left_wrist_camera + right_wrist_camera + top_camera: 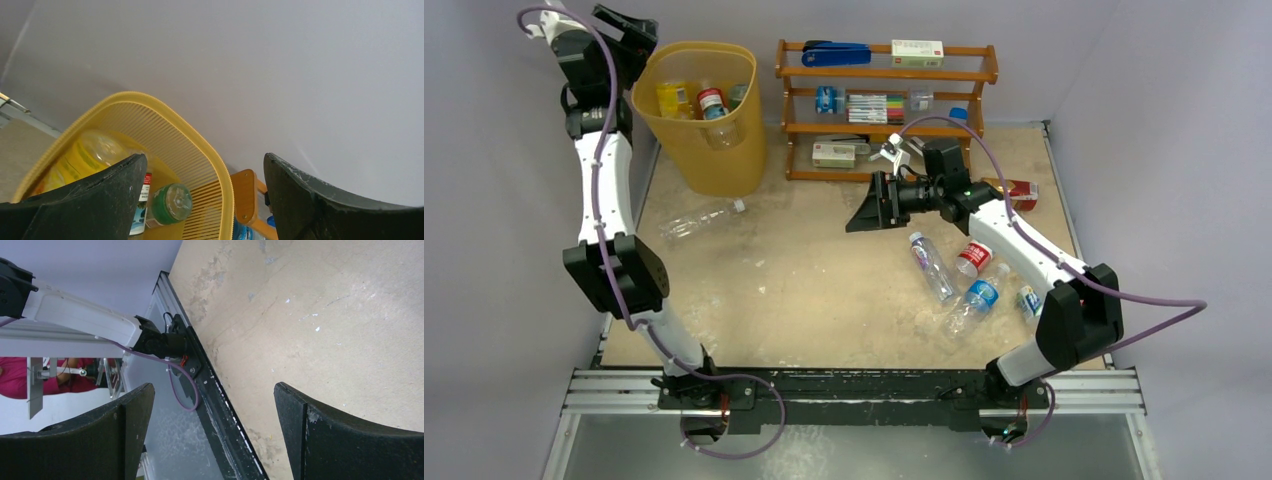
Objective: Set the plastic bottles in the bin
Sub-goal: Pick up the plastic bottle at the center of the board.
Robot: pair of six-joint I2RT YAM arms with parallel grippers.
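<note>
The table (824,290) is flat, sandy brown and scratched. A metal rail runs along its bottom edge and grey walls stand close on the other sides. Its middle is bare, with lots of room to move. The bin (714,160) stands at the upper left of the top view. It is tall, yellow and see-through, with a rounded rim and thin ribs on its walls. Three bottles show inside it: a yellow bottle (673,98), a red-labelled bottle (712,102) and a green-capped bottle (172,202). One clear bottle (696,221) lies on its side on the table just below the bin. Four more bottles (932,266) lie in a bunch at the lower right, one partly hidden under the right arm. A brown wooden shelf (984,70) with three levels stands at the top. The left claw (205,156) hangs over the bin's rim, spread wide, holding nothing. The right claw (214,386) is over the bare middle of the table, also spread wide and holding nothing.
</note>
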